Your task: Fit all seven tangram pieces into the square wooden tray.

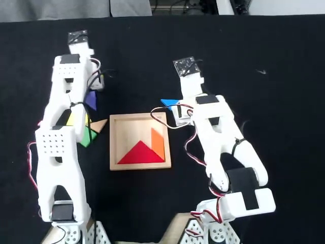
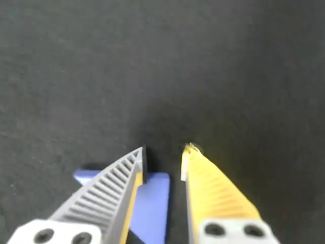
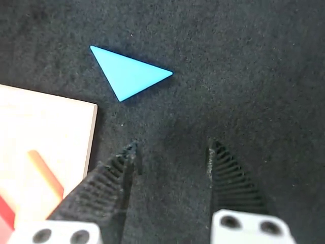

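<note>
The square wooden tray (image 1: 118, 142) lies between the arms, with a red triangle (image 1: 140, 153) and an orange piece (image 1: 158, 142) inside. A cyan triangle (image 1: 169, 103) (image 3: 128, 72) lies flat just past the tray's far right corner (image 3: 76, 117). My right gripper (image 3: 172, 147) (image 1: 179, 117) hangs open over bare cloth beside that corner, a little short of the cyan triangle. My left gripper (image 2: 165, 149) (image 1: 92, 93) is part shut low over a blue-violet piece (image 2: 152, 203) (image 1: 91, 100), which lies partly under the grey finger (image 2: 119, 183).
Left of the tray, partly under the left arm, lie a yellow piece (image 1: 76, 121), a green piece (image 1: 87, 138) and a pale wooden triangle (image 1: 99, 124). Black cloth covers the table. The arm bases stand at the near edge.
</note>
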Controlling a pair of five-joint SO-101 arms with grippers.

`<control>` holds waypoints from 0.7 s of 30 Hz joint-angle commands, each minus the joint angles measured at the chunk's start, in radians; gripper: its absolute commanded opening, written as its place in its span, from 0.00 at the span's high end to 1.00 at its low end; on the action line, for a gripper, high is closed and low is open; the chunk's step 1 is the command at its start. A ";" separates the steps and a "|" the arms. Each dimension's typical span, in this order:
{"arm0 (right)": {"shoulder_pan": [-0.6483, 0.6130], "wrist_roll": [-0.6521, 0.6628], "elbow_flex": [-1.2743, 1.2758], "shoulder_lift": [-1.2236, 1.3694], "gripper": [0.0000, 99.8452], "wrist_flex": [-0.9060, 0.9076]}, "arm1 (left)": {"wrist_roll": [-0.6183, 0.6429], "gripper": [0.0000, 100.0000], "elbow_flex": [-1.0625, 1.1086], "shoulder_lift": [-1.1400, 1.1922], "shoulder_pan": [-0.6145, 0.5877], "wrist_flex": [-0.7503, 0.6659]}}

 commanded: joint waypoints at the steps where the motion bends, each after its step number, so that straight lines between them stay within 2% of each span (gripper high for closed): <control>1: 0.008 0.009 -0.002 -0.053 0.79 -0.014 | -0.104 0.87 -0.059 -0.021 0.068 0.106; 8: 0.008 0.009 -0.002 -0.053 0.79 -0.012 | -0.120 0.86 -0.189 -0.083 0.090 0.333; 13: 0.008 0.009 -0.002 -0.053 0.79 -0.012 | 0.008 0.85 -0.274 -0.153 0.062 0.500; 17: 0.008 0.009 -0.001 -0.053 0.79 -0.011 | 0.064 0.77 -0.214 -0.160 0.053 0.511; 21: 0.008 0.009 -0.001 -0.053 0.79 -0.011 | 0.106 0.77 -0.076 -0.170 0.054 0.479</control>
